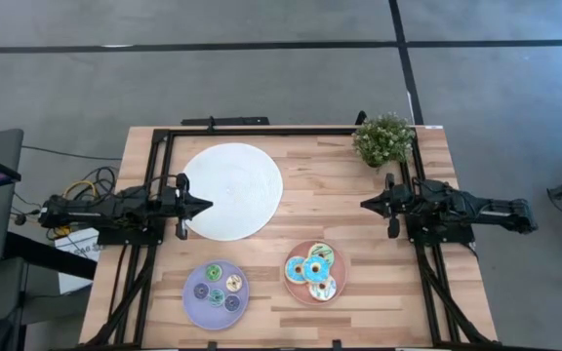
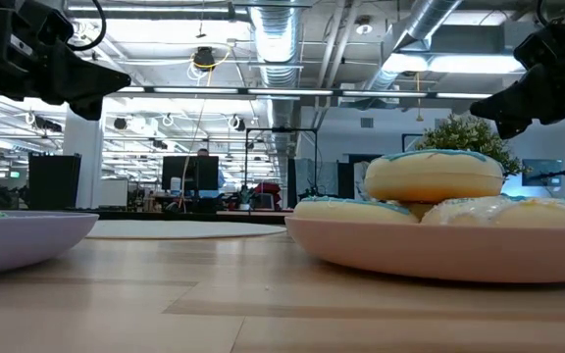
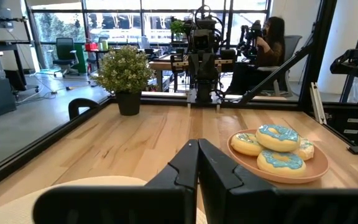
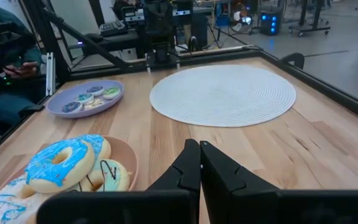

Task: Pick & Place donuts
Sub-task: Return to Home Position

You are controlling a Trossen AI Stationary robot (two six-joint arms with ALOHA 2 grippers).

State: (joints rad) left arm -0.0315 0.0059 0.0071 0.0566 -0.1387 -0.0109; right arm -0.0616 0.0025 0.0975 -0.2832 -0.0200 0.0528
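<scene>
Over the table, high view: both arms sit at the side rails, L at the left edge, R at the right, tips facing inward. Left gripper (image 1: 207,206) hangs over the near rim of the woven white mat (image 1: 237,185). Right gripper (image 1: 365,205) is opposite, near the potted plant (image 1: 383,139). Neither is over a plate, so this reads as a parked/home pose and the job is prob. finished. Small donuts (image 1: 217,295), five, lie on the purple plate (image 1: 189,304). Large donuts (image 1: 315,273), four, mostly blue-iced, lie on the pink plate (image 1: 303,294). Sorted by size, it seems; all nine I count are plated.

Low view: both grippers are high above the wood, well clear of the plates. One large donut rides on top of the others; the plate looks crowded, hence the stack.

L wrist view: fingers pressed together, nothing between. Pink plate ahead, plant beyond, seated person (image 3: 272,43) behind the far rail.

R wrist view: fingers likewise closed on nothing. Purple plate and mat ahead; second person (image 4: 2,56) at the side, off the table.

Writing: no brand, label or text legible in any view.
</scene>
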